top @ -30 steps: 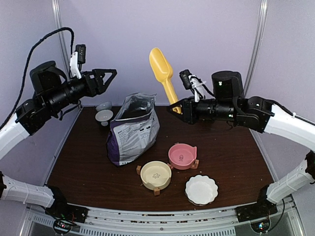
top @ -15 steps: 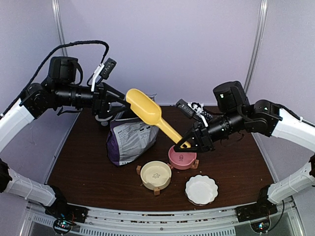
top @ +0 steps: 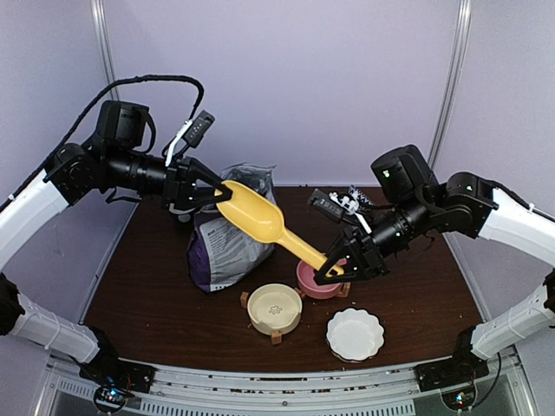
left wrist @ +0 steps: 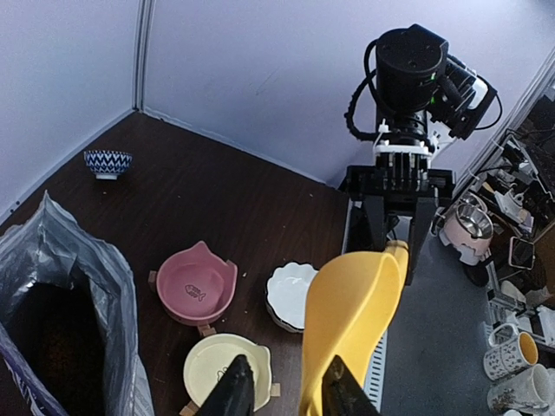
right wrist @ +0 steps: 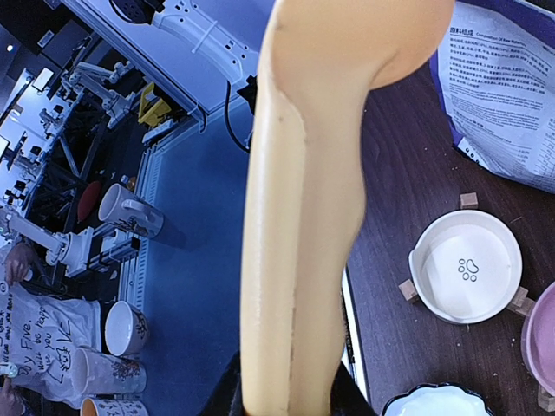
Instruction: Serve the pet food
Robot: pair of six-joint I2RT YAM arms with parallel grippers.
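My right gripper (top: pixel 334 264) (right wrist: pixel 286 394) is shut on the handle of a yellow scoop (top: pixel 260 221) (right wrist: pixel 303 217), held slanting above the table. The scoop's bowl end points up and left, over the open purple bag (top: pixel 227 238) (left wrist: pixel 104 286). My left gripper (top: pixel 218 192) (left wrist: pixel 284 394) is at that bowl end. The scoop's rim (left wrist: pixel 347 321) lies between its fingers, against the right one. The left finger stands apart from it. The bag's inside is dark, but I can make out the pet food.
A pink cat-shaped bowl (top: pixel 316 279) (left wrist: pixel 195 284), the cream bowl (top: pixel 275 308) and a white scalloped dish (top: pixel 354 334) (left wrist: pixel 290 295) stand in front of the bag. A small blue-patterned bowl (left wrist: pixel 107 162) sits at the back, right of the middle. Mugs (right wrist: pixel 121 208) stand off the table.
The right arm has swung the scoop down from upright and tipped it left towards the bag. The left arm has come across to the scoop's bowl end, and its jaws have narrowed.
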